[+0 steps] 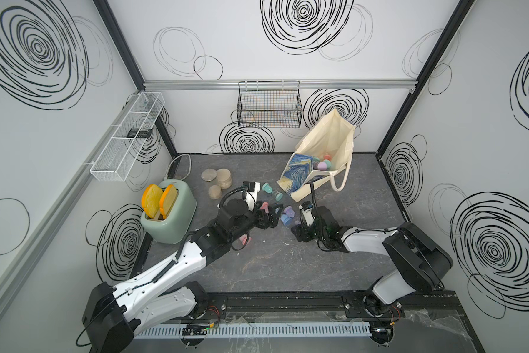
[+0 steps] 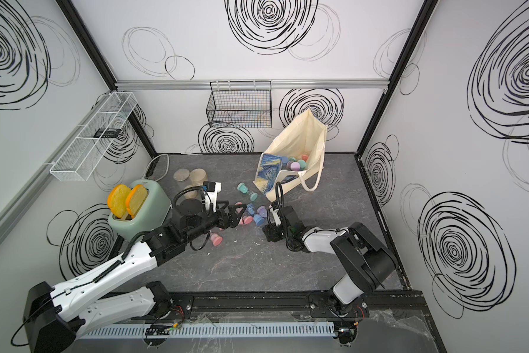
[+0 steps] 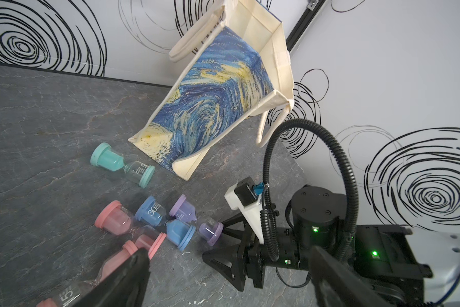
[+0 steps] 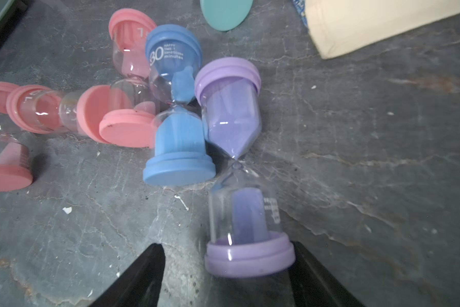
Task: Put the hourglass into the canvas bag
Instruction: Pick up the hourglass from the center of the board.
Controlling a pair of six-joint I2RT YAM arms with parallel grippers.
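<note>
A purple hourglass lies on its side on the grey tabletop, beside a blue one. My right gripper is open around its near cap. One finger touches the cap and the other finger stands apart from it. In both top views the purple hourglass lies just ahead of the right gripper. The canvas bag stands open behind, leaning on the back wall, with several coloured hourglasses inside. My left gripper is wide open over the pink hourglasses, holding nothing.
A teal hourglass lies near the bag's base. A green toaster holding toast and three round jars stand at the left. A black wire basket hangs on the back wall, a white mesh shelf on the left wall.
</note>
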